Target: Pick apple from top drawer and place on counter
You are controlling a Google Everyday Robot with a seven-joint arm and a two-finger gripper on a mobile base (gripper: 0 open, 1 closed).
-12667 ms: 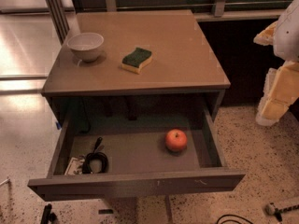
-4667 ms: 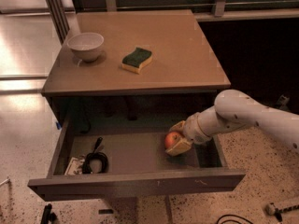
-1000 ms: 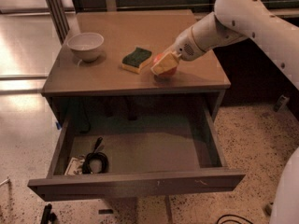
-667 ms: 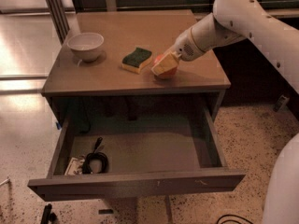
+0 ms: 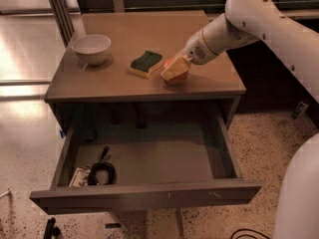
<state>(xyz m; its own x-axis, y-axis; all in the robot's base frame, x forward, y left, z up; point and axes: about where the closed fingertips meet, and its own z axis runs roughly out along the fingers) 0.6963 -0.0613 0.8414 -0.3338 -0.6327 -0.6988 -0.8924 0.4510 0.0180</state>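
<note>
Arm: my white robot arm (image 5: 259,19) reaches in from the right.
Bench: the flat tan-brown top of the small grey-brown bench (image 5: 124,34) carries everything below except the cable.
Drawer: wide shallow grey-brown top drawer (image 5: 149,195), pulled open.
Tool: I see the tool (image 5: 174,69) low over the bench's front right, clenched round the apple.
Bowl: white, round (image 5: 91,48), back left.
Sponge: green-and-yellow (image 5: 146,62), just left of the apple.
Apple: small, round, red-orange (image 5: 178,79), at the bench surface inside the tool.
Cable: black coil (image 5: 102,172), drawer's front left.
</note>
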